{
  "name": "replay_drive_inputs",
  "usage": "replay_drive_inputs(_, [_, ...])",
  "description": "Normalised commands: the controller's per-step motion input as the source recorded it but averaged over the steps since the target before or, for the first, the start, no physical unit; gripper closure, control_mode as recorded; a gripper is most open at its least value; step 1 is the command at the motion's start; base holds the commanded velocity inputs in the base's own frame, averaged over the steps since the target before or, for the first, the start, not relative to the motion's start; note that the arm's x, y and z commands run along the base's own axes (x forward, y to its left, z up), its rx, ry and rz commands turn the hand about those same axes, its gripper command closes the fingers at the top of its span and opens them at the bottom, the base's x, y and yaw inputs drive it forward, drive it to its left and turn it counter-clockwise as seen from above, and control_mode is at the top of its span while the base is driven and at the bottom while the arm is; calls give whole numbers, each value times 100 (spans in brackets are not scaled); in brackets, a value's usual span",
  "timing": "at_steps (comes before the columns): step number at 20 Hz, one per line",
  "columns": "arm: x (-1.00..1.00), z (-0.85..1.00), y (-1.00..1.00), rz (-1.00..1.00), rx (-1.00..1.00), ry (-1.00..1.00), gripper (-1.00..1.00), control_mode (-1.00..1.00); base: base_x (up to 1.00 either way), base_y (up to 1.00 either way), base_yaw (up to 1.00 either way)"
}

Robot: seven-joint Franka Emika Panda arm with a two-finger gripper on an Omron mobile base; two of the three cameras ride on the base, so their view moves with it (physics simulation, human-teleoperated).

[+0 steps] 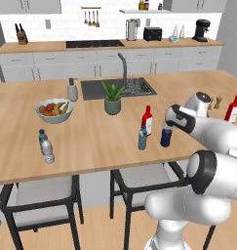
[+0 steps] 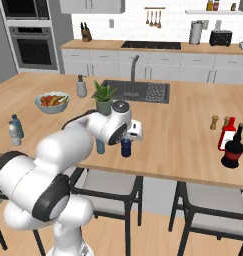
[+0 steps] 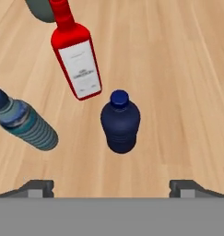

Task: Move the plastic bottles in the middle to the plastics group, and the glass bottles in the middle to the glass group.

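The wood-grain bench point(image 1: 90, 136) carries three upright bottles close together near its front edge: an opaque navy bottle point(image 3: 120, 122) with ribbed sides, a see-through teal bottle point(image 3: 26, 124) and a red glass bottle point(image 3: 75, 57) with a white label and narrow neck. The claw point(image 3: 111, 186) hovers above the navy bottle, fingers spread wide, gripping nothing.

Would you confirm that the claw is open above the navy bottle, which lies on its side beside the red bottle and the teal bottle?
Not quite: the navy bottle stands upright on the counter, as the left base view shows. The rest holds: the claw is open above it, with the red bottle and the teal bottle beside it.
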Motion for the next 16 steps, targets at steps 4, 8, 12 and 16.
replay_drive_inputs(4, [48, 0, 0, 0, 0, 0, -100, -100, 0, 0, 0])
replay_drive_inputs(8, [41, -8, -5, 0, 0, 0, -100, -100, 0, 0, 0])
replay_drive_inputs(12, [29, -19, -3, 0, 0, 0, -100, -100, 0, 0, 0])
replay_drive_inputs(16, [16, -34, -1, 0, 0, 0, -100, -100, 0, 0, 0])
